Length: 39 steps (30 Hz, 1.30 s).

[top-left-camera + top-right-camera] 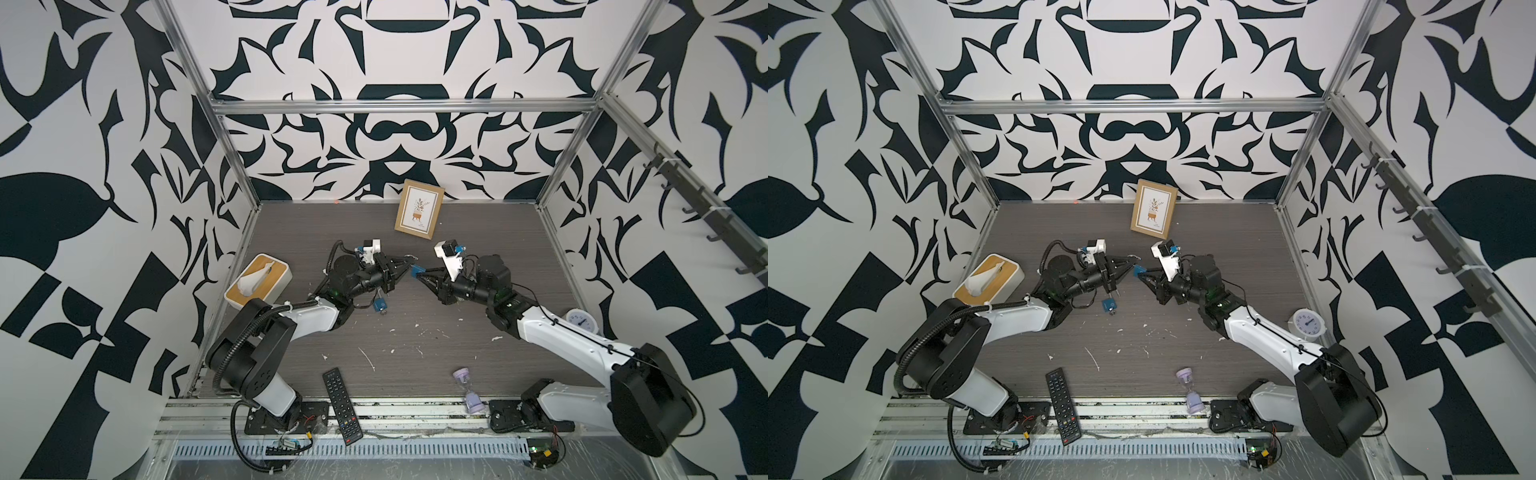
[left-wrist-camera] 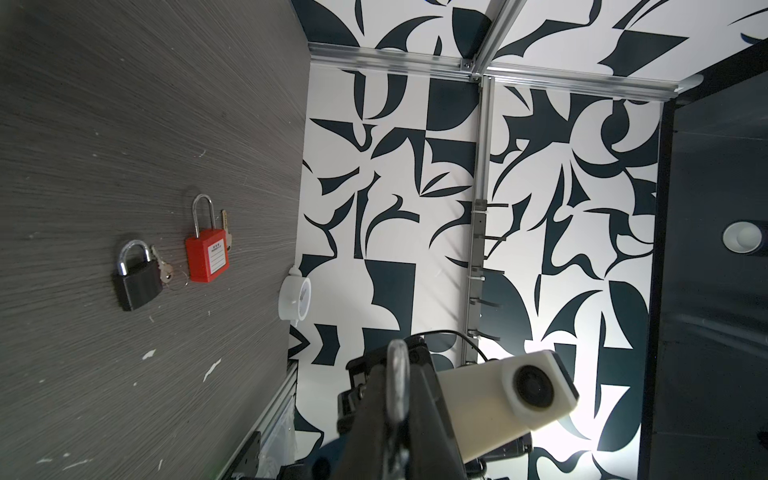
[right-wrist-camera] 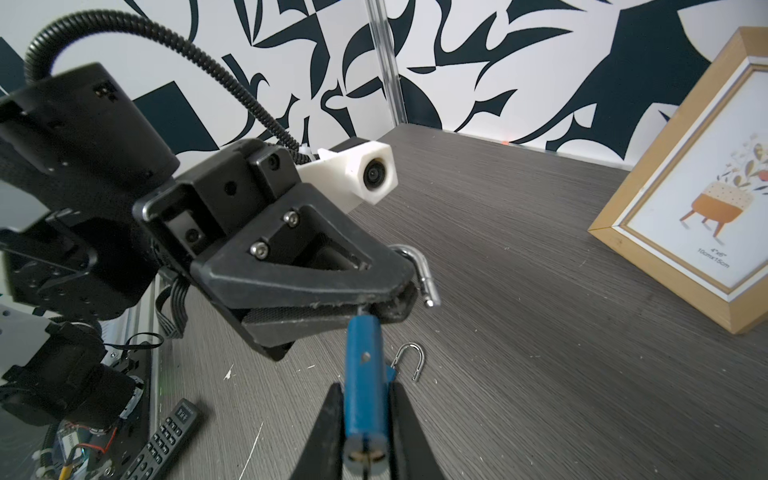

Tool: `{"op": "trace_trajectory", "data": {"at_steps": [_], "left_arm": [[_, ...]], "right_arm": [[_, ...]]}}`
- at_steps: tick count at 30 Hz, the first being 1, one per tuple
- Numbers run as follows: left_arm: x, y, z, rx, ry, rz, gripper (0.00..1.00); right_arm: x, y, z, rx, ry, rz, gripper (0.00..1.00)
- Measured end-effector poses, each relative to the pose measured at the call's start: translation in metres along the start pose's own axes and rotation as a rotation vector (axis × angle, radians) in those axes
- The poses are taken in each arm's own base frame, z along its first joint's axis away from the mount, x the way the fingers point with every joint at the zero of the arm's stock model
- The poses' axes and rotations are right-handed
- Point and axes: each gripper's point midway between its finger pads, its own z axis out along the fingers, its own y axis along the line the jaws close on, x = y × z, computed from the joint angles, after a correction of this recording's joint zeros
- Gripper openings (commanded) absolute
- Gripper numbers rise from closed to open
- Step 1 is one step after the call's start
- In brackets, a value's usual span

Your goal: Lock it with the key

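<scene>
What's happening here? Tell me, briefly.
Both arms meet over the middle of the table. The left gripper is clamped on the silver shackle of a blue padlock, and the right gripper has the lock's body between its fingers. A second blue padlock lies on the table below them. No key shows in the held lock.

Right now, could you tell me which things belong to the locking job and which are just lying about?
Job: blue padlock in right gripper, its shackle in left gripper.

Lying about: second blue padlock, black padlock, red padlock, remote, tissue box, frame, clock, hourglass.
</scene>
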Motion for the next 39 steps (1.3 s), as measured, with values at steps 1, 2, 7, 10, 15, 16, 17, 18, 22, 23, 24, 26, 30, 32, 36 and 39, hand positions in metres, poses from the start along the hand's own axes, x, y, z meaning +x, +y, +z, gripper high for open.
{"op": "trace_trajectory", "data": {"at_steps": [1, 2, 7, 10, 15, 16, 17, 18, 22, 23, 24, 26, 30, 32, 36, 39], "left_arm": [[0.0, 0.0, 0.001, 0.002, 0.002, 0.006, 0.58], [0.0, 0.001, 0.001, 0.003, 0.008, 0.014, 0.82], [-0.011, -0.001, -0.006, 0.003, 0.01, 0.129, 0.99], [-0.031, -0.005, -0.016, 0.007, -0.007, 0.253, 0.99], [-0.056, -0.009, -0.016, 0.031, 0.022, 0.447, 0.99], [-0.057, -0.008, -0.015, 0.04, 0.034, 0.475, 1.0], [-0.056, -0.005, -0.014, 0.05, 0.048, 0.498, 0.99], [-0.054, -0.001, -0.012, 0.058, 0.066, 0.515, 1.0], [-0.044, 0.011, -0.008, 0.074, 0.127, 0.547, 0.93], [-0.039, 0.011, -0.007, 0.081, 0.145, 0.558, 0.91], [-0.034, 0.01, -0.006, 0.09, 0.161, 0.567, 0.9], [-0.025, 0.007, -0.004, 0.11, 0.189, 0.587, 0.88], [-0.013, 0.006, -0.004, 0.124, 0.228, 0.604, 0.86], [-0.008, 0.006, -0.005, 0.126, 0.241, 0.608, 0.8], [-0.001, 0.008, -0.006, 0.128, 0.259, 0.61, 0.74], [0.002, 0.009, -0.006, 0.125, 0.267, 0.606, 0.69]], "right_arm": [[0.001, -0.001, 0.0, 0.008, 0.002, 0.01, 0.0], [0.002, -0.005, 0.0, 0.025, 0.006, 0.024, 0.0], [0.014, -0.026, -0.006, 0.123, 0.088, 0.168, 0.0], [0.015, -0.033, -0.012, 0.175, 0.145, 0.293, 0.0], [0.01, -0.03, -0.021, 0.15, 0.184, 0.537, 0.0], [0.012, -0.027, -0.023, 0.13, 0.197, 0.597, 0.0], [0.014, -0.025, -0.024, 0.113, 0.205, 0.649, 0.0], [0.015, -0.023, -0.025, 0.096, 0.212, 0.695, 0.0], [0.02, -0.01, -0.027, 0.031, 0.241, 0.83, 0.0], [0.02, -0.007, -0.028, 0.015, 0.246, 0.854, 0.0], [0.018, -0.005, -0.028, -0.001, 0.247, 0.872, 0.0], [0.016, -0.002, -0.027, -0.028, 0.244, 0.9, 0.0], [0.015, 0.001, -0.021, -0.091, 0.23, 0.959, 0.0], [0.018, -0.001, -0.017, -0.108, 0.234, 0.991, 0.0], [0.022, -0.004, -0.011, -0.119, 0.24, 1.034, 0.0], [0.017, -0.005, -0.013, -0.129, 0.226, 1.026, 0.0]]}}
